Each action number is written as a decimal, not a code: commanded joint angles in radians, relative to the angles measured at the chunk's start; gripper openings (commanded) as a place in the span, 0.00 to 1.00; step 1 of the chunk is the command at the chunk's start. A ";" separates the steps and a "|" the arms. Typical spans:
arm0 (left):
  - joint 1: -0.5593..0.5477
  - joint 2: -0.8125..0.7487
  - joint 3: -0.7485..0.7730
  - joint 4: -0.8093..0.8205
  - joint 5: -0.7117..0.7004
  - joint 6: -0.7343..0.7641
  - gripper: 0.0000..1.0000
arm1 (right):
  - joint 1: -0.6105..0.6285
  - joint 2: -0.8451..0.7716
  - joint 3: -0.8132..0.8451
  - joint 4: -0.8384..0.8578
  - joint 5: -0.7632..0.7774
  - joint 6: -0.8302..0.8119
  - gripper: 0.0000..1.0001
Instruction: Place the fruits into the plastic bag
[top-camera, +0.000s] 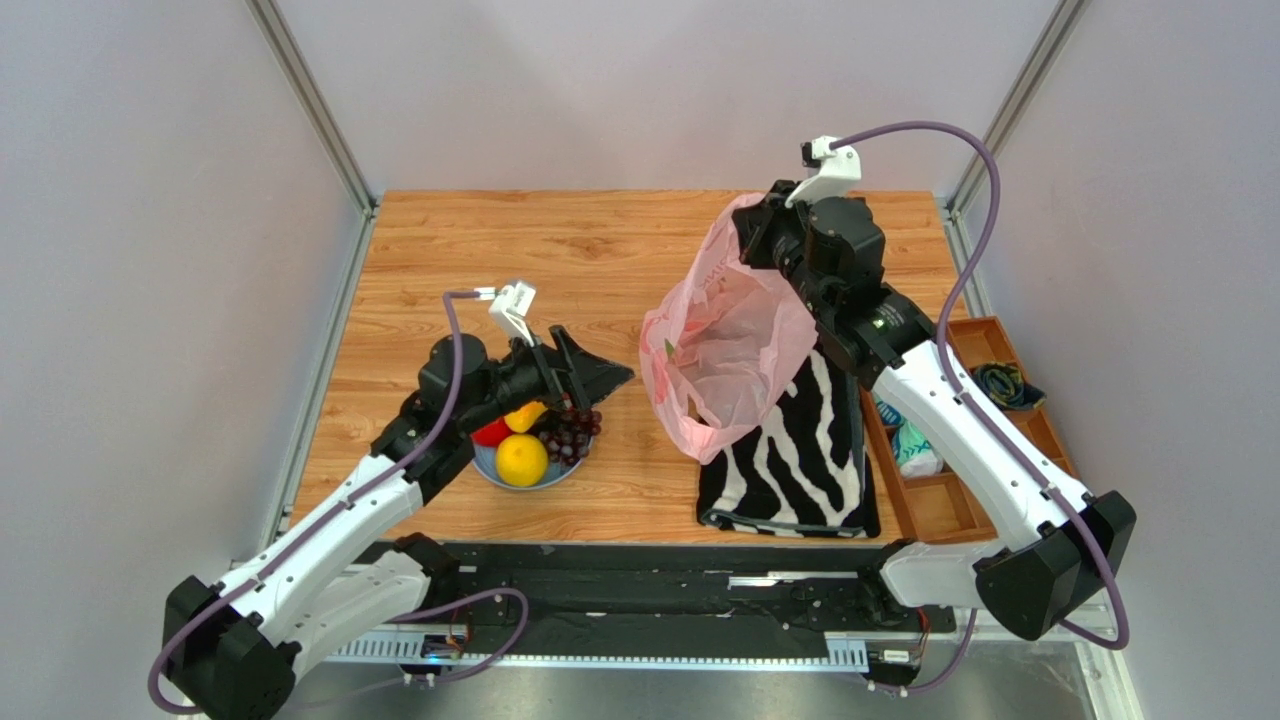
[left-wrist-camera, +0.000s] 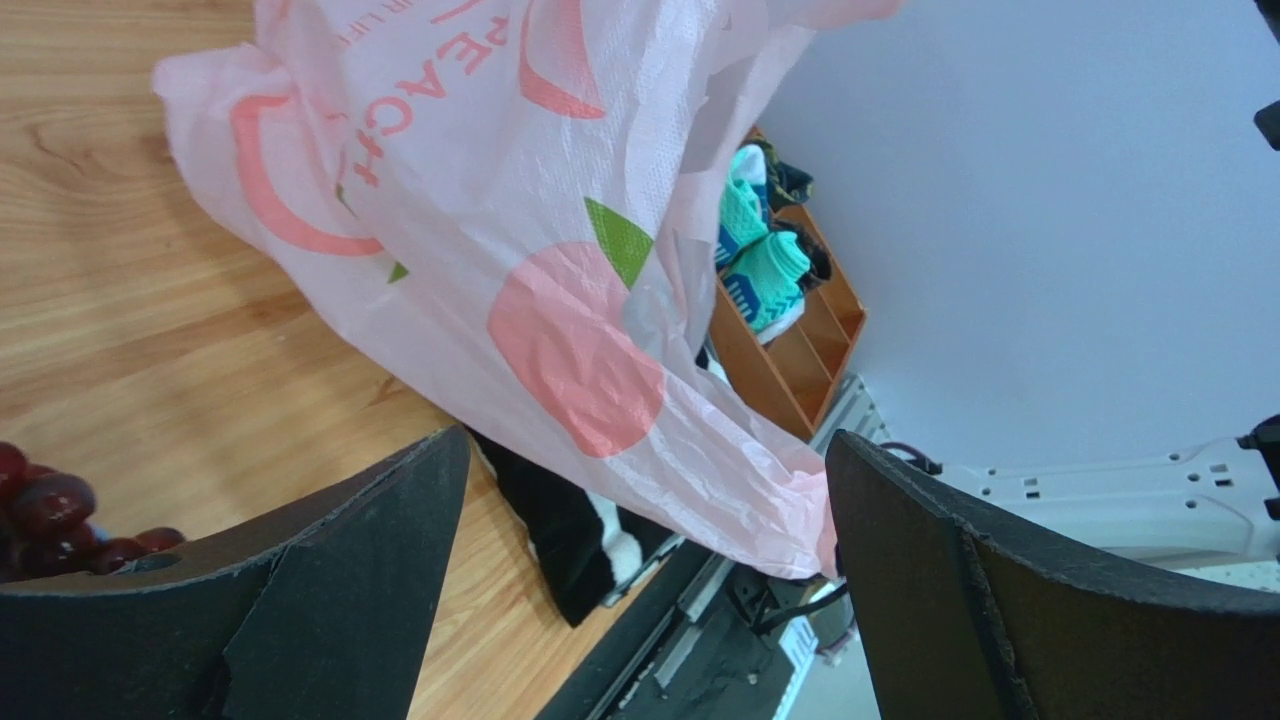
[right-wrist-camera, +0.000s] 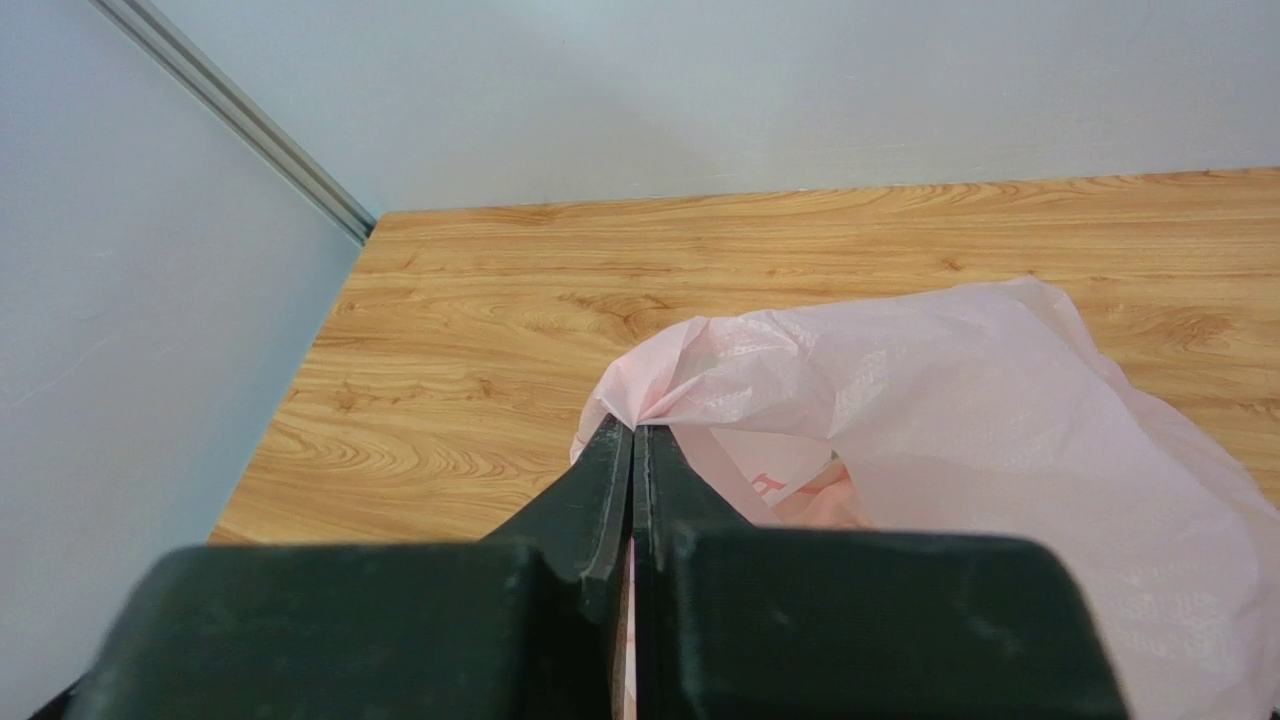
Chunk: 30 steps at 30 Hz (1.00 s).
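The pink plastic bag (top-camera: 724, 348) hangs open over the table, held up by its top edge. My right gripper (top-camera: 763, 225) is shut on that edge; in the right wrist view the pink film (right-wrist-camera: 902, 390) is pinched between the closed fingers. My left gripper (top-camera: 589, 375) is open and empty, above the blue plate (top-camera: 489, 470). On the plate lie a round yellow citrus (top-camera: 522, 459), a red apple (top-camera: 490, 435), a mango (top-camera: 526, 416) and dark grapes (top-camera: 571, 435). The left wrist view shows the bag (left-wrist-camera: 511, 255) ahead between its fingers and grapes (left-wrist-camera: 45, 510) at lower left.
A zebra-striped cloth (top-camera: 796, 450) lies under the bag. A wooden divided tray (top-camera: 962, 435) with small teal and dark items stands on the table at its right edge. Metal frame posts rise at the back corners. A black rail runs along the near edge.
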<state>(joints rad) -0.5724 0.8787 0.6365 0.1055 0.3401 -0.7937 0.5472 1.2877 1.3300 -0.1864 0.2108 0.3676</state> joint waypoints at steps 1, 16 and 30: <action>-0.044 0.071 -0.027 0.085 -0.064 -0.068 0.98 | 0.008 0.001 -0.009 0.071 0.038 0.030 0.00; -0.213 0.226 -0.044 0.180 -0.131 -0.197 0.98 | 0.034 0.018 -0.020 0.077 0.107 0.024 0.00; -0.290 0.353 -0.083 0.241 -0.240 -0.248 0.99 | 0.040 0.016 -0.032 0.090 0.118 0.040 0.00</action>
<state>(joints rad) -0.8524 1.1896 0.5594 0.2779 0.1669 -1.0206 0.5777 1.3083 1.3056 -0.1543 0.3061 0.3885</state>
